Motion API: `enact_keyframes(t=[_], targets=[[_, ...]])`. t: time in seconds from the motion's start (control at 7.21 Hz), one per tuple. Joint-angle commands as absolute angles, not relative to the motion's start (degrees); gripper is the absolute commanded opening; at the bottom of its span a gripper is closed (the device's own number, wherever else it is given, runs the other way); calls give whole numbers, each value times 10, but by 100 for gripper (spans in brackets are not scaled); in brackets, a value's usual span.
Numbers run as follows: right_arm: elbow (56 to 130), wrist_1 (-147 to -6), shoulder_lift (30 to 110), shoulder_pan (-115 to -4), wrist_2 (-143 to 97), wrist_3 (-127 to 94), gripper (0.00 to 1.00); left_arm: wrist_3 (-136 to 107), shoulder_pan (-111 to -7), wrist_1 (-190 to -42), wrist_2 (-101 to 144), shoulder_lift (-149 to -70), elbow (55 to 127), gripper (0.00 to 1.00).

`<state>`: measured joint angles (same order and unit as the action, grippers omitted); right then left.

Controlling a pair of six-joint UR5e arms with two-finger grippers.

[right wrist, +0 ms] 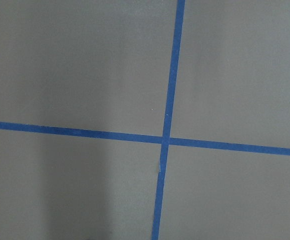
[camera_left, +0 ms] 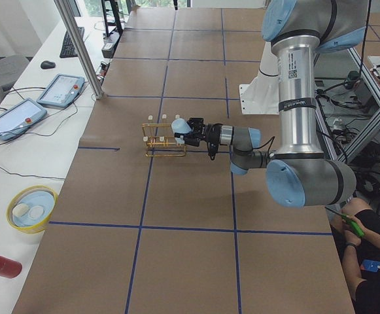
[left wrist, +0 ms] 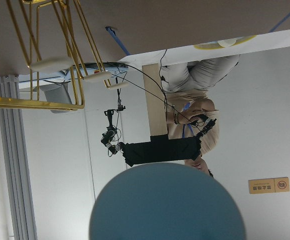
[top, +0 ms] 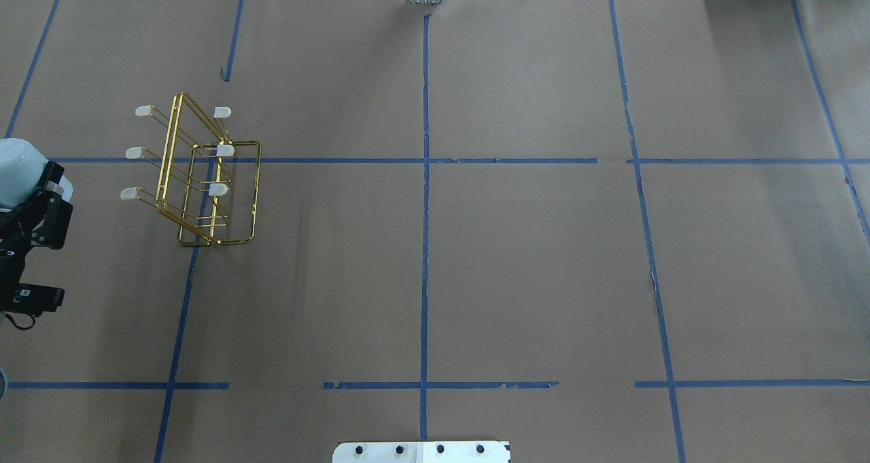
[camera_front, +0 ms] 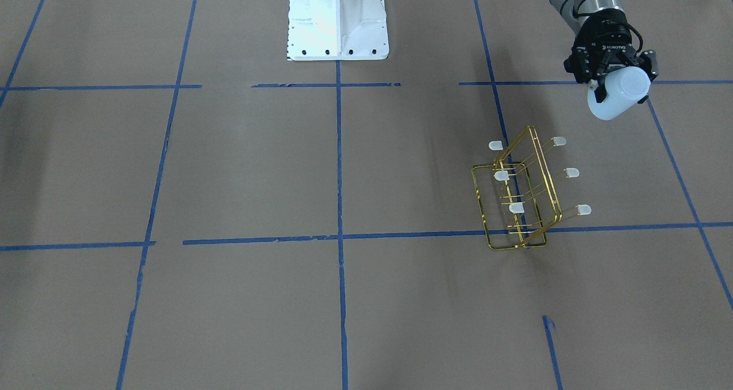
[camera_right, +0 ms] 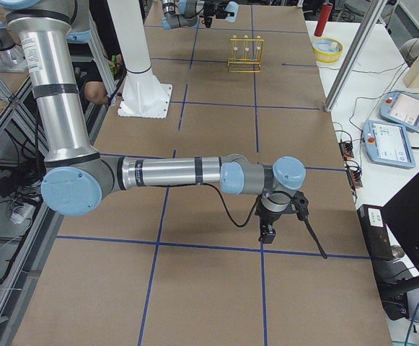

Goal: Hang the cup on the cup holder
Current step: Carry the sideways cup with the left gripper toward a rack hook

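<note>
Starting at the far left of the overhead feed, I see the left gripper clamped on the cup, fingers pressed against its sides. The pale tumbler is carried tilted, clear of the table. Just to its right stands the gold wire cup holder, upright over a blue tape line. Its left-hand capped prongs point toward the cup and are near it but not touching. Well off to the right, the right gripper points down high above the paper. Only the side camera shows it, and it stands wide open.
</note>
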<state>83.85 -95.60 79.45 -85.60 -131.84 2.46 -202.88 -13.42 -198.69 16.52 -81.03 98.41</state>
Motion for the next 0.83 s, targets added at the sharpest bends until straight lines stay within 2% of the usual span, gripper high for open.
enact_keyframes(t=[0.0,0.69], targets=[[838,-956,795,-856,-1318,25,100,-2030,-130,-1978,136,-859,961,0],[838,-956,795,-856,-1318,25,100,-2031,-126,-1971,143,-892,932,0]])
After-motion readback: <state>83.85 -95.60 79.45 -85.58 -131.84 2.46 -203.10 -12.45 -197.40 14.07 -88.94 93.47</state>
